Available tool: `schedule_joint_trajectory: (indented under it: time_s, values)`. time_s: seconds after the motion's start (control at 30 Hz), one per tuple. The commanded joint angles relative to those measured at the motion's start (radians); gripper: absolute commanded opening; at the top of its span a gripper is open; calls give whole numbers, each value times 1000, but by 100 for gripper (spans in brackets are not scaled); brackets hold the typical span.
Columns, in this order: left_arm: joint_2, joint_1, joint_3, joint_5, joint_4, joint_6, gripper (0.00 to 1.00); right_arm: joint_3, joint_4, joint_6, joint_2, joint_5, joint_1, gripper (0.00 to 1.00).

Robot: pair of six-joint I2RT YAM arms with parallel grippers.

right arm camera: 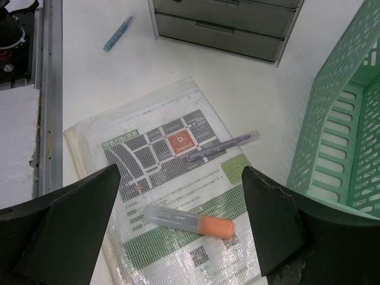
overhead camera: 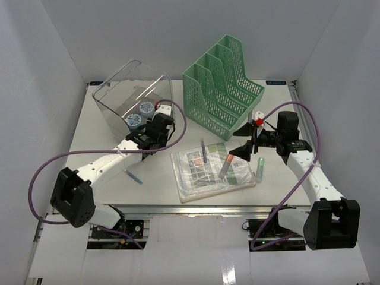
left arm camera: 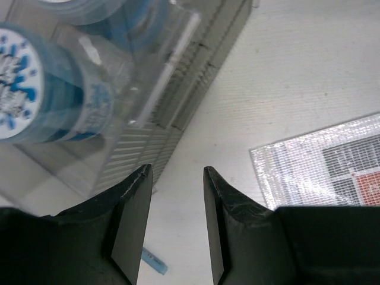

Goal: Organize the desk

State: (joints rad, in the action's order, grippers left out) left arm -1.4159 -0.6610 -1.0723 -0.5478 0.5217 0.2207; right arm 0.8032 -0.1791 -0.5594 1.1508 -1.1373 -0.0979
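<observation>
L gripper point(overhead camera: 157, 127) from the top cam: jaws part-spread, nothing between them, right up at the front of the clear organiser point(overhead camera: 133, 95) on the far-left of the desk point(overhead camera: 160, 190). 2 blue tubs sit inside that organiser. R gripper point(overhead camera: 249, 143) hangs w/ jaws wide apart, empty, over the right edge of the clear pouch point(overhead camera: 211, 175), just in front of the green file rack point(overhead camera: 222, 86). The pouch lies flat mid-desk w/ a purple pen point(overhead camera: 204, 151) and an orange highlighter point(overhead camera: 225, 166) on top. A green marker point(overhead camera: 260, 168) lies just right of the pouch, a blue pen point(overhead camera: 135, 177) to its left near the L arm.

Left wrist cam: L gripper point(left arm camera: 176, 172) w/ a clear gap between the black fingers point(left arm camera: 133, 214), bare white desk point(left arm camera: 297, 71) showing through. A tub is seen through the organiser's clear wall point(left arm camera: 148, 77), ribbed grey front below it. Pouch corner point(left arm camera: 332, 166) at right, blue pen tip point(left arm camera: 153, 261) low in the gap.

Right wrist cam: R gripper point(right arm camera: 178, 172) spread wide, holding nothing. Below it the pouch point(right arm camera: 148, 160) w/ the orange highlighter point(right arm camera: 190, 221) and purple pen point(right arm camera: 222, 146) apart from each other. Green file rack point(right arm camera: 344, 130) at right, organiser's grey drawers point(right arm camera: 219, 24) at top, blue pen point(right arm camera: 117, 32) beside them, desk's metal rail point(right arm camera: 53, 89) at left
</observation>
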Motion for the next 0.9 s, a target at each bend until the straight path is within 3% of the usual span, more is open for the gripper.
schedule_joint_trajectory:
  time_s: [0.0,0.1,0.3,0.87]
  values:
    - [-126,-77,-59,-48,-54,-54,46,-3,24,2,-22,-33,9,90]
    - [-200,-90,-99,-157,-76,-85,36,-2,23,1,-22,-34,13,90]
    - [-332,-91,-166,-425,-102,-137,37,-2,24,0,-17,-33,15,90]
    - [-393,-92,-177,-520,-240,-353,42,-4,24,1,-6,-32,24,90]
